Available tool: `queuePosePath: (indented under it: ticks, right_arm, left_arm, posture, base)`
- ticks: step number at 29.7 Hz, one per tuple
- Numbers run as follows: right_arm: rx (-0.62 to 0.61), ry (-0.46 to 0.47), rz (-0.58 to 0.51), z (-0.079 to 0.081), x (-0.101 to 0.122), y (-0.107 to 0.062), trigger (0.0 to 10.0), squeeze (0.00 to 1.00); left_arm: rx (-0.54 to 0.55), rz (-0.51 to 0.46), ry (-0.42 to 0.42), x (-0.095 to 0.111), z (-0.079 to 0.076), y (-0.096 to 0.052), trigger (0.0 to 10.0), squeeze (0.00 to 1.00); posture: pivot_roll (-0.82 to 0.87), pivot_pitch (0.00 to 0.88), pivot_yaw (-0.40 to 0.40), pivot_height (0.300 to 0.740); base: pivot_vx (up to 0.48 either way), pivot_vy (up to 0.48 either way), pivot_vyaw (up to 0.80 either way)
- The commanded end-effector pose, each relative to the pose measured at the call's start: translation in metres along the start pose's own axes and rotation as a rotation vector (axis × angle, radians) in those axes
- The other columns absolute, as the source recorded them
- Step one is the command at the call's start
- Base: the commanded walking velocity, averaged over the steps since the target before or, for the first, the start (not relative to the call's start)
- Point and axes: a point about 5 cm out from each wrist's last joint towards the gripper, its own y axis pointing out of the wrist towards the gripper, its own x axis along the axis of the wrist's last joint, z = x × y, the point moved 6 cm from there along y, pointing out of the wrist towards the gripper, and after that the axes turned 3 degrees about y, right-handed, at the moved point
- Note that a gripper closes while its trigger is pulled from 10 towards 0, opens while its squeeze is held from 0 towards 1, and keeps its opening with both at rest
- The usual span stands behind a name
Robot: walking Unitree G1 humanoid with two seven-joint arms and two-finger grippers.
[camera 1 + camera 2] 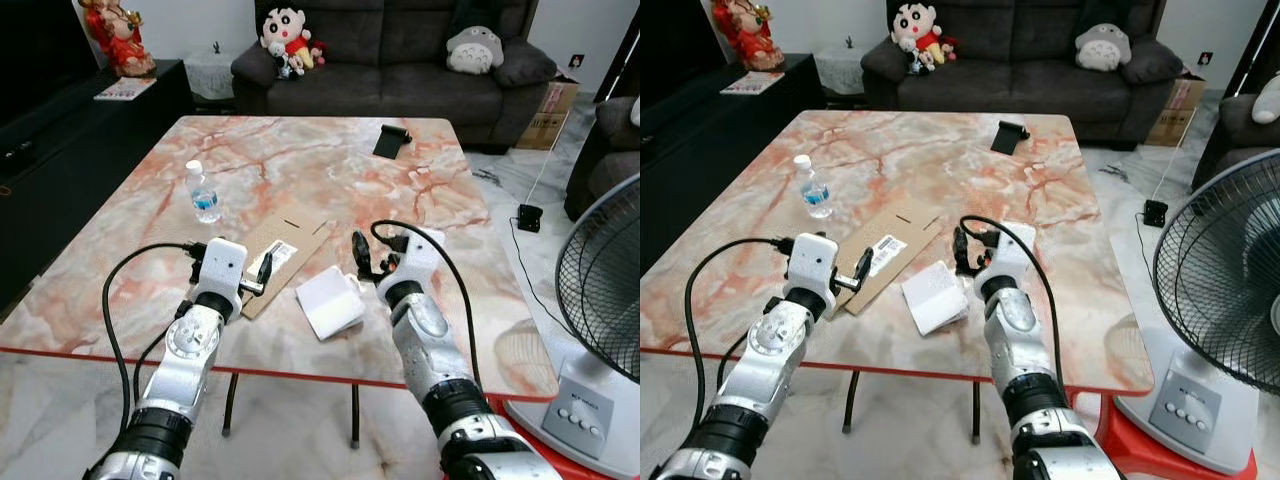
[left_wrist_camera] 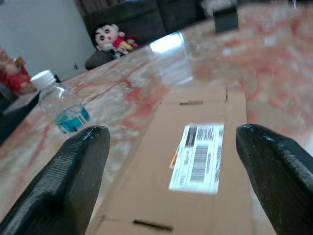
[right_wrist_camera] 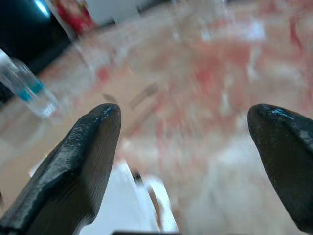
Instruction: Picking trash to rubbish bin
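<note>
A flattened cardboard piece (image 1: 282,258) with a white label lies near the table's (image 1: 440,200) near edge, and a white folded paper (image 1: 330,302) sits just right of it. A small water bottle (image 1: 203,192) stands upright to the far left of the cardboard. The left gripper (image 1: 262,272) hovers over the cardboard's near end, jaws spread wide and empty. The right gripper (image 1: 360,258) hangs just beyond the white paper, jaws likewise wide apart, holding nothing. A fan (image 1: 600,290) stands right of the table.
</note>
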Motion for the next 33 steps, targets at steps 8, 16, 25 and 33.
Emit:
queuePosePath:
  ticks: [8, 16, 25, 33]
  right_arm:
    - [-0.002, 0.154, 0.097, -0.004, 0.007, -0.005, 10.0, 0.0]
    - [0.066, 0.21, 0.231, 0.003, 0.002, -0.019, 10.0, 0.0]
    - [0.071, 0.216, 0.253, 0.003, 0.0, -0.022, 10.0, 0.0]
    - [0.07, 0.213, 0.352, -0.011, -0.01, -0.044, 10.0, 0.0]
  left_arm:
    - [-0.136, -0.003, 0.126, 0.001, -0.023, 0.008, 10.0, 0.0]
    - [-0.24, -0.045, 0.118, 0.01, -0.067, 0.013, 10.0, 0.0]
    - [-0.249, -0.051, 0.116, 0.012, -0.072, 0.014, 10.0, 0.0]
    - [-0.148, -0.071, 0.116, 0.018, -0.058, 0.02, 10.0, 0.0]
  posture:
    - [0.08, 0.0, 0.034, 0.74]
    - [0.08, 0.0, 0.03, 0.74]
    - [0.08, 0.0, 0.03, 0.74]
    - [0.05, 0.001, 0.023, 0.74]
  base:
    - [0.0, 0.0, 0.0]
    - [0.0, 0.0, 0.0]
    - [0.0, 0.0, 0.0]
    - [0.0, 0.0, 0.0]
